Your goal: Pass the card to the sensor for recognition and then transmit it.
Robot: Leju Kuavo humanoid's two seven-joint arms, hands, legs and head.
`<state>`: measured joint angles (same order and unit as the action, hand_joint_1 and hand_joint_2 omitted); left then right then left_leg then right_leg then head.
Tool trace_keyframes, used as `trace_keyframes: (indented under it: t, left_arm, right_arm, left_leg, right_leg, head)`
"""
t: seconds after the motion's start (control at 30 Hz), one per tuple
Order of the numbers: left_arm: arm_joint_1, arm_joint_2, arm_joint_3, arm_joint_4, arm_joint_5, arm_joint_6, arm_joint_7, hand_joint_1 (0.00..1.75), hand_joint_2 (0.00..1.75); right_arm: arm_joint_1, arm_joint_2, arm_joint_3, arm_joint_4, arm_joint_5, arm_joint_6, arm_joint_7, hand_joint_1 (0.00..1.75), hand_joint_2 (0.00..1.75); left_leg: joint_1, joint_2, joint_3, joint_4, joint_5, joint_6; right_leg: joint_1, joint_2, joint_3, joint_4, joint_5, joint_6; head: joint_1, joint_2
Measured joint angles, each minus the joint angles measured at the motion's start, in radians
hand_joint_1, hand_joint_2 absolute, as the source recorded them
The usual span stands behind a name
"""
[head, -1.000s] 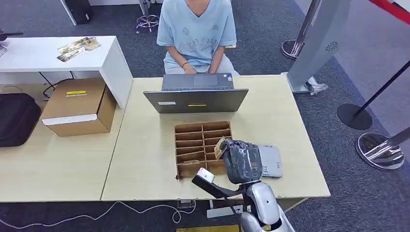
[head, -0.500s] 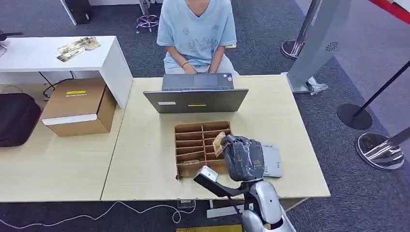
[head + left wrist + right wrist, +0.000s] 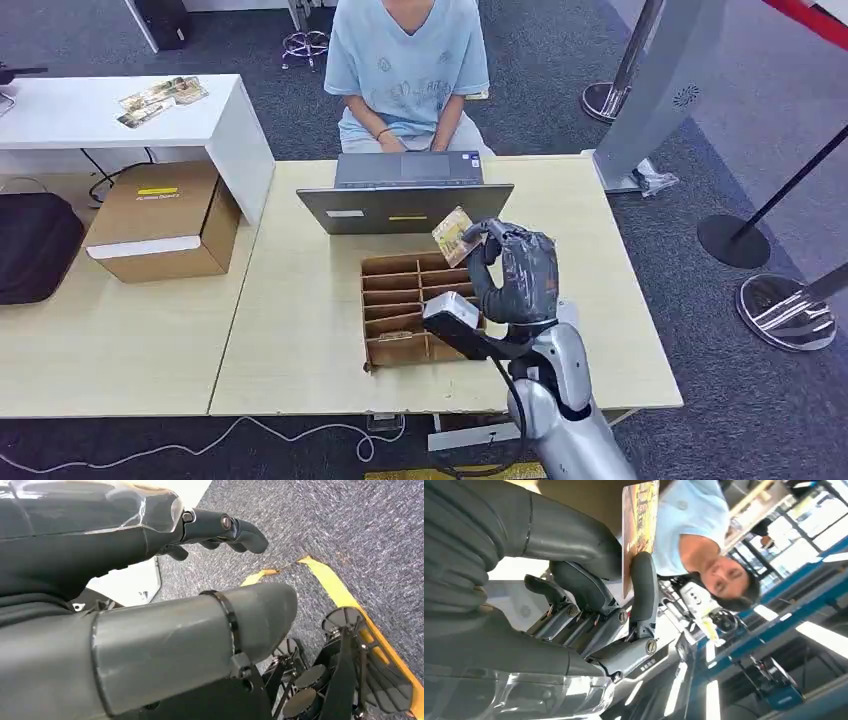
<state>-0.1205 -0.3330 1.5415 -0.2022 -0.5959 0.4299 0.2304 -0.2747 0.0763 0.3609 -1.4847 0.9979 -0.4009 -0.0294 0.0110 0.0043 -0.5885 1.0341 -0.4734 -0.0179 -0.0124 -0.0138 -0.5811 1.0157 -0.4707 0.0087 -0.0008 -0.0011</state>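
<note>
I have the yellow printed card (image 3: pixel 452 235) pinched between the thumb and fingers (image 3: pixel 644 587) of my right hand (image 3: pixel 515 275), raised at frame centre above the brown cardboard divider box (image 3: pixel 400 300), and judge the handover step underway: next, extending it toward the seated person in the light blue shirt (image 3: pixel 408 65).

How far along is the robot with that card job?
The card is out of the box: the right hand pinches it upright above the table, between the box and the laptop. The left hand hangs near the floor, holding nothing. The sensor is partly hidden in these views, so I cannot tell whether the scan has happened. Handing the card to the person is left.
</note>
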Motion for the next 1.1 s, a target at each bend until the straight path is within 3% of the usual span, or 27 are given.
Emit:
trace_keyframes:
  t: [0.33,1.1]
  left_arm:
    - [-0.003,-0.001,0.000,0.000,0.000,0.004,0.000,0.00,0.00]
    - [-0.004,0.008,0.000,0.000,0.021,-0.017,0.000,0.00,0.00]
  right_arm:
    - [-0.201,0.010,0.004,0.123,-0.059,0.026,-0.011,1.75,1.75]
    - [-0.588,0.098,0.012,0.615,0.191,0.067,0.185,1.75,1.75]
  left_leg:
    - [0.000,0.000,0.000,0.000,0.001,-0.001]
    - [0.000,0.000,0.000,0.000,0.002,-0.001]
  right_leg:
    - [0.000,0.000,0.000,0.000,0.001,0.000]
    - [0.000,0.000,0.000,0.001,0.001,0.000]
  head:
    - [0.000,0.000]
    - [0.000,0.000]
